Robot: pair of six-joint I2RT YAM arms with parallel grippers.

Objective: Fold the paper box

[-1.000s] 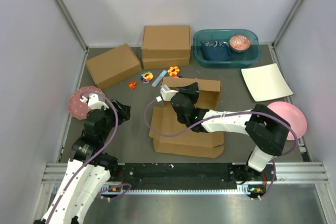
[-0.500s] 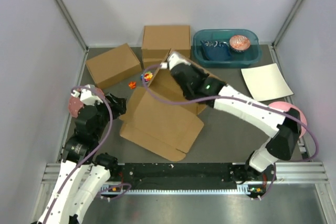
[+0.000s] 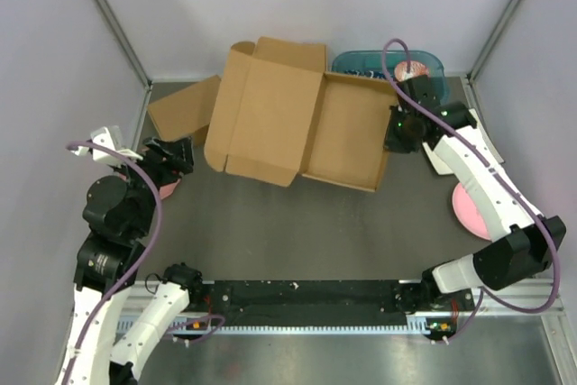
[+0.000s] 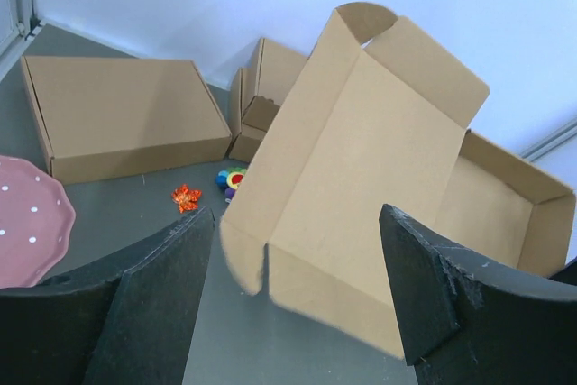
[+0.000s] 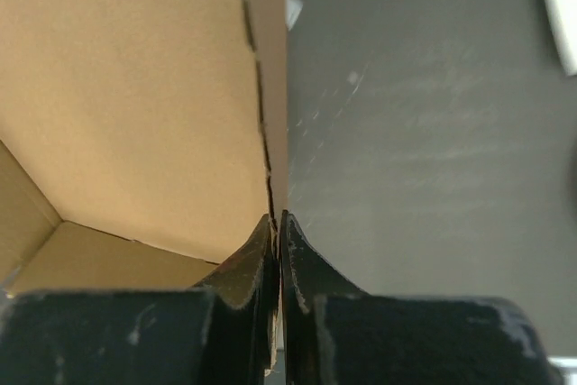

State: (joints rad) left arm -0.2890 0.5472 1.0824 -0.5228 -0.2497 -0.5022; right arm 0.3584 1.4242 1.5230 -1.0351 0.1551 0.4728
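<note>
The paper box [image 3: 297,123], a brown cardboard mailer, is lifted off the table at the back centre, its lid panel spread to the left and its shallow tray to the right. My right gripper [image 3: 394,132] is shut on the tray's right wall [image 5: 267,132], pinching the cardboard edge between both fingers. The box also shows in the left wrist view [image 4: 361,160], ahead of the fingers. My left gripper [image 3: 171,161] is open and empty at the left, apart from the box.
A smaller brown box [image 3: 180,110] lies at the back left, partly behind the lifted lid. A teal bin [image 3: 433,74], a white sheet [image 3: 482,146] and a pink plate [image 3: 469,209] are at the right. A dotted pink plate [image 4: 27,223] and small toys [image 4: 187,197] lie left.
My right gripper has swung from the table's middle to the back right, lifting the paper box and opening it out. My left arm has risen almost straight up.
</note>
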